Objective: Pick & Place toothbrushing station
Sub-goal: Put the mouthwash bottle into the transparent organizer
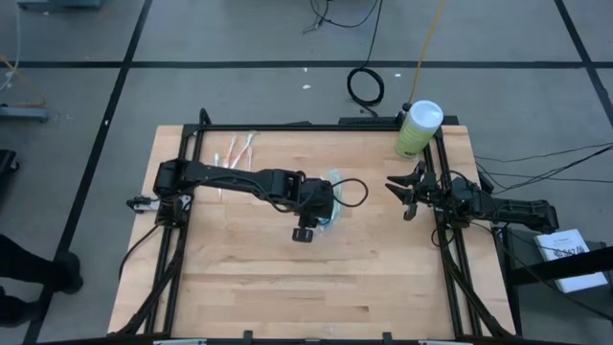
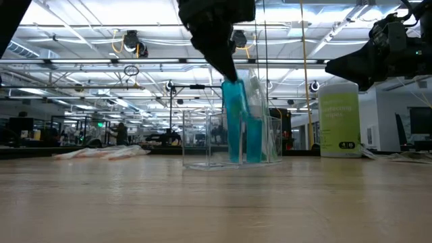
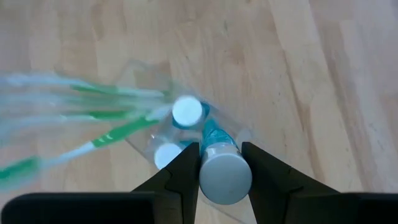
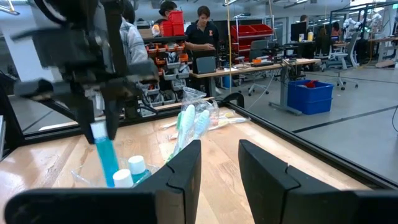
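Clear holder [image 2: 233, 142] upright mid-table, green toothbrushes [image 3: 118, 118] inside; blue tube [image 3: 225, 174] between left fingers [image 3: 186, 171].

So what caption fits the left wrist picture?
Left end effector lowers a blue tube into the clear holder.

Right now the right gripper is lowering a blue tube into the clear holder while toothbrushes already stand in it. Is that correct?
Not quite: the left gripper grips the blue tube over the clear holder, as the high view shows. Toothbrushes do stand in it.

A clear holder [image 1: 333, 203] stands mid-table with tubes [image 3: 186, 112] inside; spare toothbrushes [image 1: 238, 151] lie behind-left (canister [image 1: 419, 128] at the back-right corner).
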`<action>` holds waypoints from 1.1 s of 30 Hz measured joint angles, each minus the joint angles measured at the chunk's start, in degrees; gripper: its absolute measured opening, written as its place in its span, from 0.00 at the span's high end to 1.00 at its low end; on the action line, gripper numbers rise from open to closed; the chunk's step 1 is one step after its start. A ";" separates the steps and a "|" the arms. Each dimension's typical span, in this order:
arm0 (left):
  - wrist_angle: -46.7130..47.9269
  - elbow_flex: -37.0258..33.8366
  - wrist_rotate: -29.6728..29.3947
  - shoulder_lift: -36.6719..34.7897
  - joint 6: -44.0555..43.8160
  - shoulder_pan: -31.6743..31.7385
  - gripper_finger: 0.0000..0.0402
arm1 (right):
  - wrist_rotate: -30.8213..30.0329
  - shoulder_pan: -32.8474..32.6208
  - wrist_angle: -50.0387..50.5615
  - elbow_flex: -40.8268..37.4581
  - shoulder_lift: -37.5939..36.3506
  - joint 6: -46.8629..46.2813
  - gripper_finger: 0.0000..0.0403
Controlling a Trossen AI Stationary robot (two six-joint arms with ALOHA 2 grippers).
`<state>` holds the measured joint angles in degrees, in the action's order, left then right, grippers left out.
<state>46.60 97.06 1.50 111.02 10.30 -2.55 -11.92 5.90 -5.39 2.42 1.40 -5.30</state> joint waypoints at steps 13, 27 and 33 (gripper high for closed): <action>-0.28 -0.03 0.12 3.13 0.11 0.01 0.72 | 0.00 0.01 0.00 0.04 -0.01 0.00 0.76; -1.52 -0.03 2.08 7.02 -0.37 0.17 0.72 | 0.00 0.00 -0.42 0.04 0.06 0.00 0.76; -1.83 -0.01 2.12 7.53 -0.27 0.17 0.72 | 0.00 0.01 -0.17 0.02 0.12 0.00 0.76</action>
<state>44.77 97.06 3.62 118.54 10.03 -2.37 -11.92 5.91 -5.56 2.44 1.52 -5.30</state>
